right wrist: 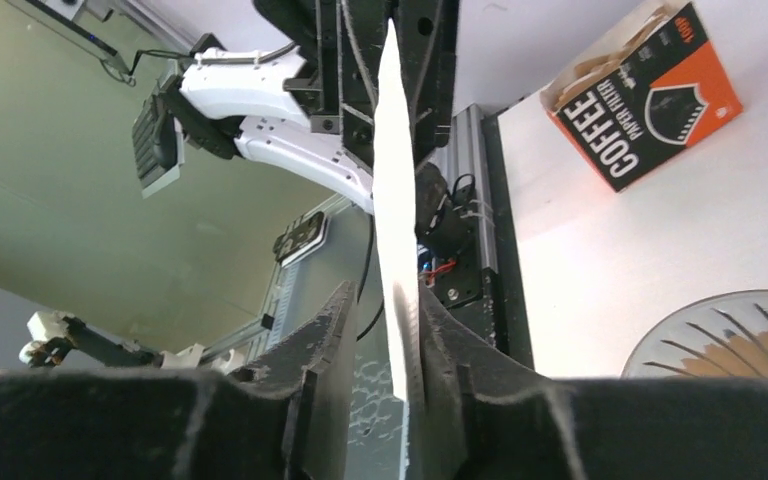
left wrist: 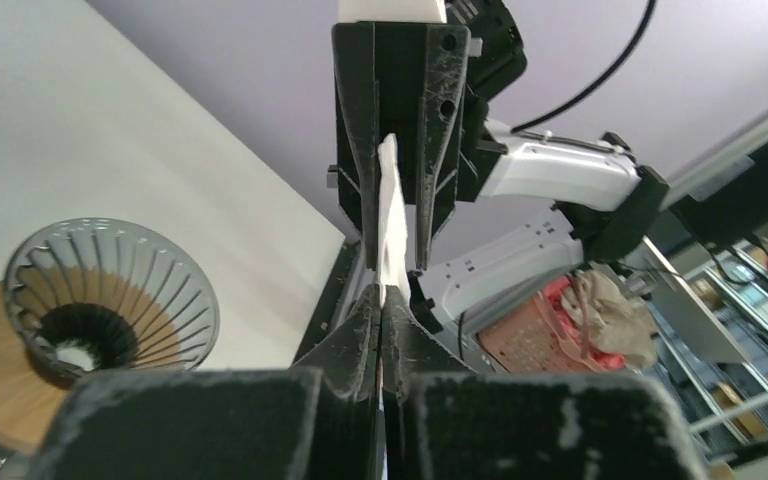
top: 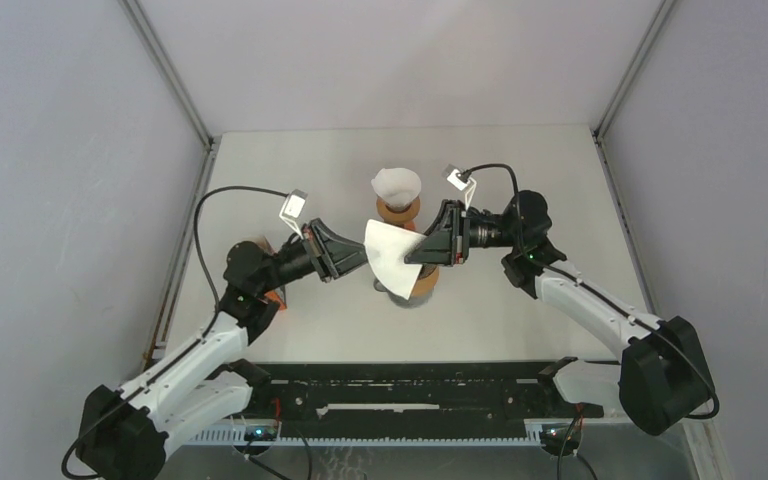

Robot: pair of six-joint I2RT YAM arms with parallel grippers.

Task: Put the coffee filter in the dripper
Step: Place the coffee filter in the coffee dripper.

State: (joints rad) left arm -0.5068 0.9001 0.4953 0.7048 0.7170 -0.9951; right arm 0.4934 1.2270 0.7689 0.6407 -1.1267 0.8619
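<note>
We find the left gripper clenched on one edge of the coffee filter, which hangs above the dripper. The right gripper shows parted jaws, with the filter's opposite edge loose between them

1. We are looking at a pale tabletop lying under even light.
2. We are seeing plain grey walls enclosing it, metal posts running along the corners.

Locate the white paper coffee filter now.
Top view, table centre: the white paper coffee filter hangs above the ribbed grey dripper, pinched by the left gripper, with the right gripper open around its other edge.
</note>
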